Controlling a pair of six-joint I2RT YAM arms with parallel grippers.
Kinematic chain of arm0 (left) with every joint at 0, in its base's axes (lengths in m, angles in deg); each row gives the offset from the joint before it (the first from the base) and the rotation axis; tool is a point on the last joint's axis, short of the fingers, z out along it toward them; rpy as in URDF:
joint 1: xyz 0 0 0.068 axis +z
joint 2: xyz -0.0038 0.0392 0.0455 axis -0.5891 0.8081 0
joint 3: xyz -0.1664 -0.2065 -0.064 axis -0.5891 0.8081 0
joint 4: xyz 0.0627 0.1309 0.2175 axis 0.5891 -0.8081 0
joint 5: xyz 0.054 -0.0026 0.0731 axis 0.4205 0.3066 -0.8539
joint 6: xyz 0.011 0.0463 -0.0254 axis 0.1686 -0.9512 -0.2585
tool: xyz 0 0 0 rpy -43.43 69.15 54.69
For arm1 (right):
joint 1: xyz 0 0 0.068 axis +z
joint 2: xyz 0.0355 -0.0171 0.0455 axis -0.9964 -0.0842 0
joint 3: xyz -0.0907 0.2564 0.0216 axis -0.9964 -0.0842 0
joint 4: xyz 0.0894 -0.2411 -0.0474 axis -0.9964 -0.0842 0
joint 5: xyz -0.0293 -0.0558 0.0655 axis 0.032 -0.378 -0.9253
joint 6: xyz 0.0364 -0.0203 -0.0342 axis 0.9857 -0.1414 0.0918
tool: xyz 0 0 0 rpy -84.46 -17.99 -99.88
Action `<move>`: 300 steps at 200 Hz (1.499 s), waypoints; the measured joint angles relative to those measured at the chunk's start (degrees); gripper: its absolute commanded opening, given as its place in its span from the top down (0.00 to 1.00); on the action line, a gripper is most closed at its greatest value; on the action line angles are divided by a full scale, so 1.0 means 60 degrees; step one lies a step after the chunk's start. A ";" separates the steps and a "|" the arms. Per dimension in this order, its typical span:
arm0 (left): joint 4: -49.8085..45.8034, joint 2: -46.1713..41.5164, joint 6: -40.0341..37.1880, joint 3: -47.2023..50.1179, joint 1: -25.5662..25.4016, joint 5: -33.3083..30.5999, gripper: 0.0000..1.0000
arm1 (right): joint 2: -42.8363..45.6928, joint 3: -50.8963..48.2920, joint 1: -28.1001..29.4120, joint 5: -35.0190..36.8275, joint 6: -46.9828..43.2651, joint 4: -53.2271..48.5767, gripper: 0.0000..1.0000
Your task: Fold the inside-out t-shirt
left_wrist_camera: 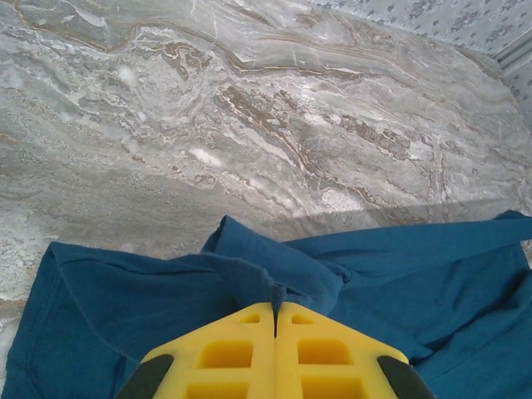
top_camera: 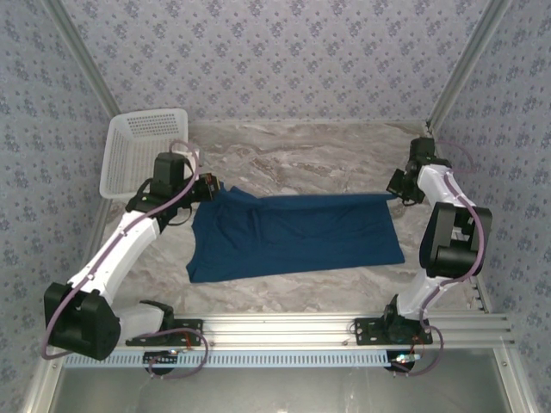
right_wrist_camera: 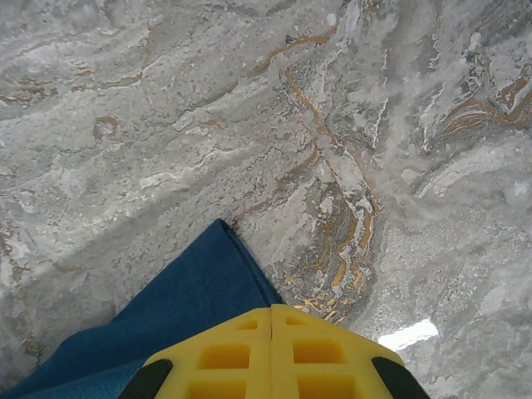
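Note:
The inside-out t-shirt, dark navy blue, lies spread across the middle of the marble table, its far edge pulled straight between both grippers. At the shirt's far left corner my left gripper is shut, and a small fold of cloth is pinched between its yellow fingertips. At the far right corner my right gripper is shut too. There the t-shirt runs in under the yellow fingers, with a pointed corner sticking out beyond them. The t-shirt bunches in soft folds around the left fingers.
A white lattice basket stands at the far left corner, just behind the left arm. Patterned walls close the table on three sides. Bare marble lies beyond the shirt, and a metal rail runs along the near edge.

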 measured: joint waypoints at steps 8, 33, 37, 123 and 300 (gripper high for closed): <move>-0.0018 -0.0066 0.0004 0.0025 0.0000 0.0000 1.00 | -0.0015 0.0000 0.0000 0.0000 -0.0004 -0.0004 1.00; -0.0055 -0.0237 0.0004 0.0127 0.0000 0.0004 1.00 | -0.0015 0.0004 0.0000 0.0007 -0.0062 -0.0007 1.00; -0.0066 -0.0266 0.0004 0.0149 0.0000 0.0004 1.00 | -0.0015 0.0004 0.0000 0.0011 -0.0066 -0.0011 1.00; -0.0288 -0.1774 0.0211 0.1461 -0.0237 0.0492 1.00 | -0.0015 -0.0047 0.0000 0.0109 -0.0069 -0.0011 1.00; -0.1060 -0.3104 0.0780 0.2739 -0.0430 0.0459 1.00 | 0.0357 -0.0984 0.0000 0.0437 -0.0069 -0.0047 1.00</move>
